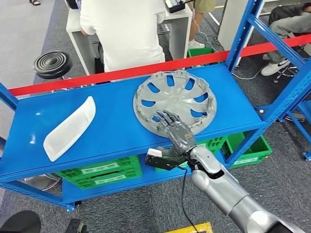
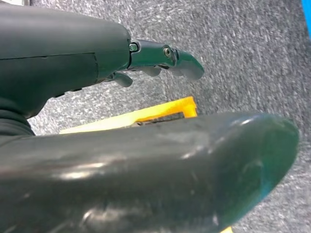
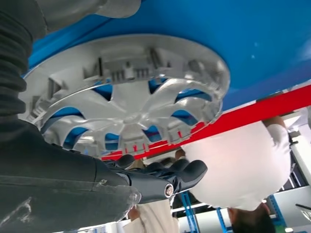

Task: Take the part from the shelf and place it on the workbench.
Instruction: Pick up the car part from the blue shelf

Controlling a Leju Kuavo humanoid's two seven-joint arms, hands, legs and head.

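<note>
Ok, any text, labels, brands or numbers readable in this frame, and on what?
None can be read.
White labels on the green crates under the shelf: too blurred to read.
Hubcap, white part: no visible markings.

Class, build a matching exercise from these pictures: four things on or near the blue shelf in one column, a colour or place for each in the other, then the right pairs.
Things:
1. hubcap
2. white curved part
3. crates
4. right hand

Descriptions:
A. green, under the shelf board
B. over the hubcap's near rim
C. silver, on the shelf's right half
D. on the shelf's left half

Pairs: 1-C, 2-D, 3-A, 4-B
</note>
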